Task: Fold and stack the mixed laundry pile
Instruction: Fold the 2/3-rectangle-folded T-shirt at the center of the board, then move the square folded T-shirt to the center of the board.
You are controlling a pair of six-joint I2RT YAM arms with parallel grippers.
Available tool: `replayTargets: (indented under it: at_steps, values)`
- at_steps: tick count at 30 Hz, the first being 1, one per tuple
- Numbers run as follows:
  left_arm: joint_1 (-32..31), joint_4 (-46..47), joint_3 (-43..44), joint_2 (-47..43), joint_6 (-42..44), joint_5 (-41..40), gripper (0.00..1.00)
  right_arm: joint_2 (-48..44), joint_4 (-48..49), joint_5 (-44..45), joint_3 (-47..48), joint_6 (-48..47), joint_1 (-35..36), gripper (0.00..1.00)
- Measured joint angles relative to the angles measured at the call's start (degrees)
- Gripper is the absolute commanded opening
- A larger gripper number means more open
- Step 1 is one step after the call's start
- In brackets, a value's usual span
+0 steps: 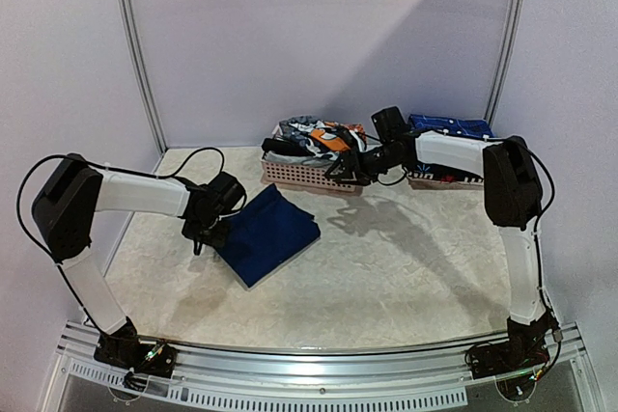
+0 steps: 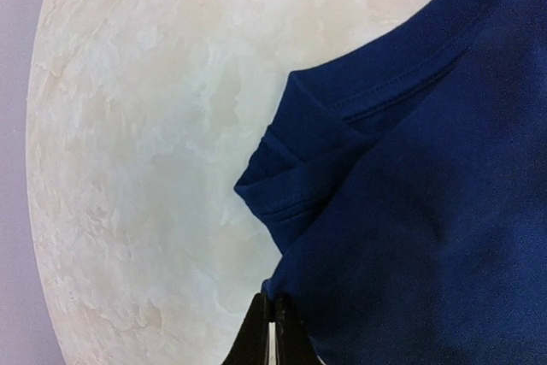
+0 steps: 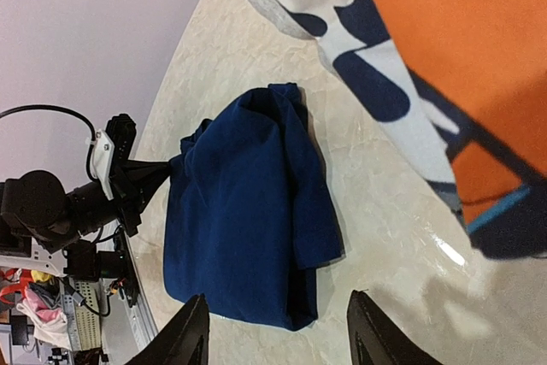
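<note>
Navy shirt [image 1: 270, 233] lies folded into a rough rectangle, left of table centre, its edges doubled and a little uneven. The pile [image 1: 311, 135] sits heaped in the basket [image 1: 309, 178] at the far edge, and a blue printed piece [image 1: 449, 127] lies just right of it. My left wrist view shows what the top view cannot: the left gripper [image 2: 273, 322] has its jaws pressed together on the shirt's near edge, beside a tucked hem fold. The right wrist view shows the right gripper [image 3: 278, 335] with jaws wide and nothing between them, under the orange patterned piece [image 3: 453, 57] hanging over the basket side. The table [image 1: 406, 267] is pale, marbled and glossy. The walls [image 1: 319, 36] are plain lilac with metal uprights.
</note>
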Motion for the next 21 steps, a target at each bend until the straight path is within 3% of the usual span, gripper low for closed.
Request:
replayTargets:
  at_steps: [6, 16, 21]
  values:
    - [0.0, -0.3, 0.0, -0.1, -0.8, -2.2, 0.09, -3.1, 0.0, 1.1, -4.9, -1.8, 0.0, 0.55]
    - [-0.1, -0.4, 0.6, -4.9, -0.3, -5.4, 0.57, -10.0, 0.7, 3.7, -15.1, -4.1, 0.0, 0.55]
    - [-0.6, 2.1, 0.6, -7.1, 2.1, -4.0, 0.62, -12.3, 2.2, 5.4, -18.4, -4.6, 0.0, 0.55]
